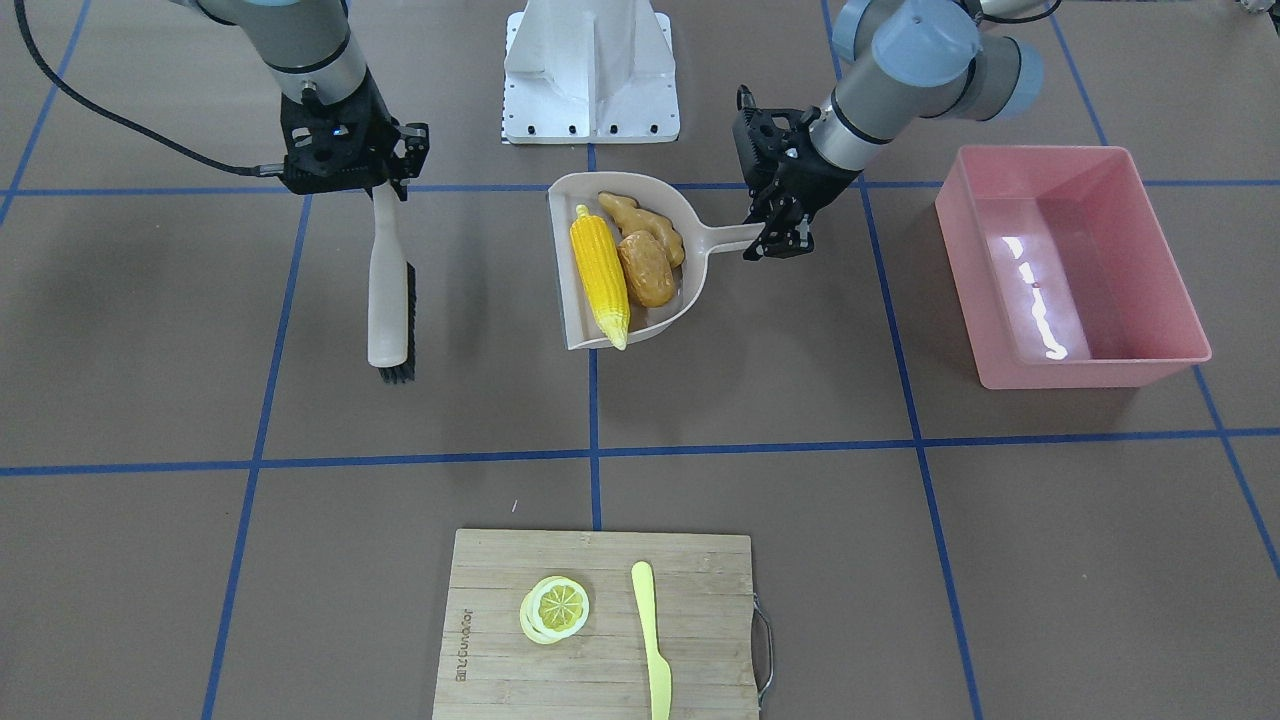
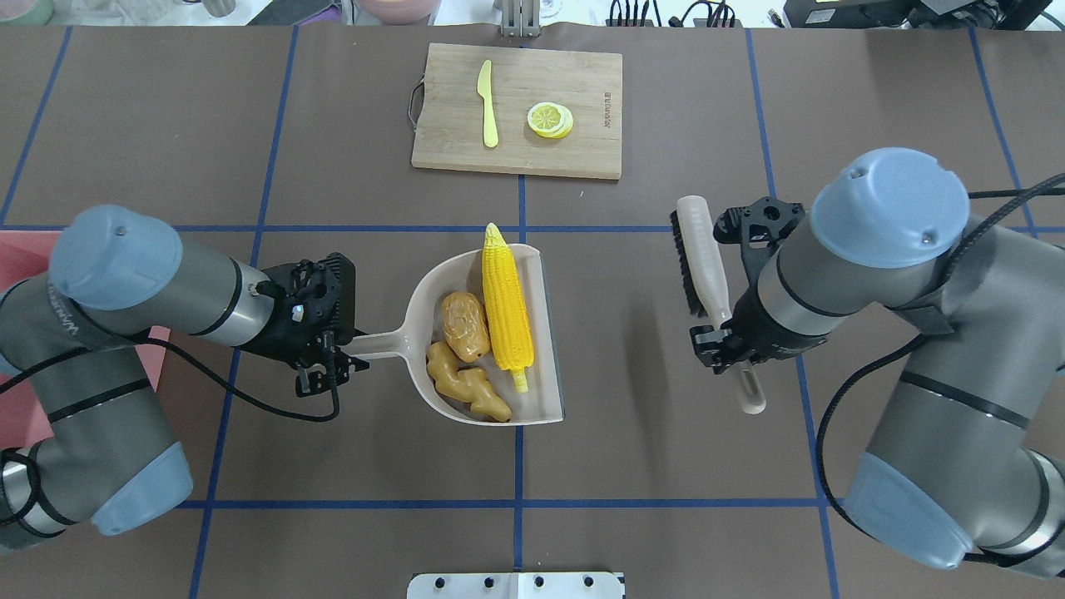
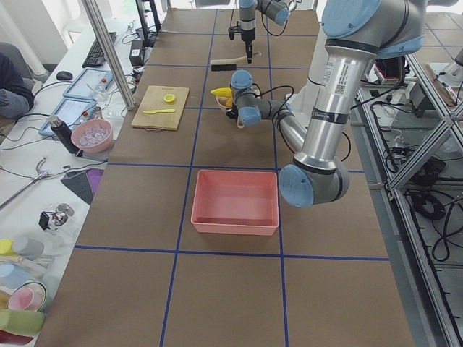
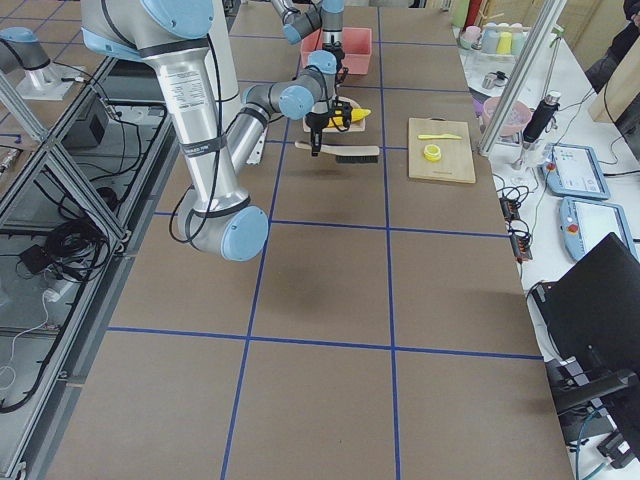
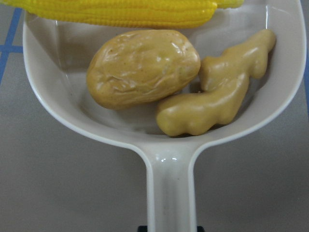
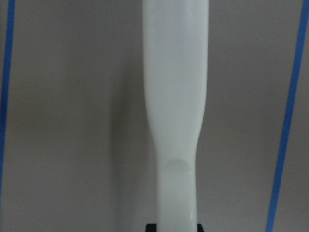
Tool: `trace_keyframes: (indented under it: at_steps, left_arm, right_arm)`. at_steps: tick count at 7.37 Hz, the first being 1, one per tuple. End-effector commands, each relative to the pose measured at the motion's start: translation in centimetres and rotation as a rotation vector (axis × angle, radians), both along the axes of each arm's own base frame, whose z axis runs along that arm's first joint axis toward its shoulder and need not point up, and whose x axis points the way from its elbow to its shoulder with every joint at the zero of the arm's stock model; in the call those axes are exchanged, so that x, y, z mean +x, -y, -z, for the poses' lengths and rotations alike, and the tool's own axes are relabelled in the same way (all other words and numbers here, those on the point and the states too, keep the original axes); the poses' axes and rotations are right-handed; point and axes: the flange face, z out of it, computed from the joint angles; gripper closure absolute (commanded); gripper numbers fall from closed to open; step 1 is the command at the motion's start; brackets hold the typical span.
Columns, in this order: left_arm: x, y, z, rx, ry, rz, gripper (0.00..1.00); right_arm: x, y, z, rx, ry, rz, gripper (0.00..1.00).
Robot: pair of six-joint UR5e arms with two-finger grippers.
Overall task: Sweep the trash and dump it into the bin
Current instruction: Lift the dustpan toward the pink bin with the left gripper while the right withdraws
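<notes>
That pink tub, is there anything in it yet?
Empty. The pink tub shows only bare floor with glare; the corn, potato and ginger all lie in the dustpan, held by the left pincer.

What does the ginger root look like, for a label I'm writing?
Find the beige dustpan at the table's middle. The ginger root lies inside near the handle, beside the potato. It is tan, knobbly and branched; the potato is a smooth oval, the corn cob long and yellow.
</notes>
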Motion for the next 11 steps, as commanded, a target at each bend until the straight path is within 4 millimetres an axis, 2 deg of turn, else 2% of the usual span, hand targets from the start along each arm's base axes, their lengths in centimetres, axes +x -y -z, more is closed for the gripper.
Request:
trace_keyframes:
  at_steps: [1,2,3,5,6,7,8,9,10,11]
  left_arm:
    - [-5.5,-1.4,-1.7,-0.011,-0.082,0.055,0.79]
    - [-9.3,-1.6,-4.1,-0.025,-0.073,0.086,0.79]
    - [-14.5,-1.5,-6.1,-0.089,-0.083,0.134,0.79]
    - [-25.9,-3.5,-12.3,-0.216,-0.054,0.259,0.80]
    - [-30.9,-4.9,-15.6,-0.295,-0.016,0.326,0.80]
    - [-34.4,-6.0,-17.8,-0.356,0.009,0.404,0.81]
    - [-37.4,-8.0,-20.7,-0.439,0.043,0.466,0.81]
    - [-39.1,-9.9,-22.6,-0.499,0.066,0.501,0.82]
    - [-40.1,-10.9,-24.8,-0.548,0.108,0.507,0.81]
    - [-40.7,-11.9,-26.7,-0.567,0.200,0.466,0.81]
  right_arm:
    - [4.0,0.8,-3.6,0.027,-0.054,0.001,1.00]
    - [5.8,1.2,-5.7,0.018,-0.082,-0.014,1.00]
    - [7.2,1.0,-7.8,-0.012,-0.107,-0.026,1.00]
    - [9.5,0.4,-11.9,-0.018,-0.111,-0.052,1.00]
    - [10.9,-0.1,-15.0,-0.019,-0.113,-0.065,1.00]
    - [12.5,-0.3,-17.8,-0.015,-0.103,-0.085,1.00]
    - [13.7,-0.8,-20.0,-0.012,-0.092,-0.097,1.00]
    - [14.6,-1.2,-23.0,0.010,-0.067,-0.100,1.00]
    - [15.3,-1.1,-25.4,0.042,-0.047,-0.075,1.00]
    - [15.5,-0.9,-26.8,0.041,-0.054,-0.050,1.00]
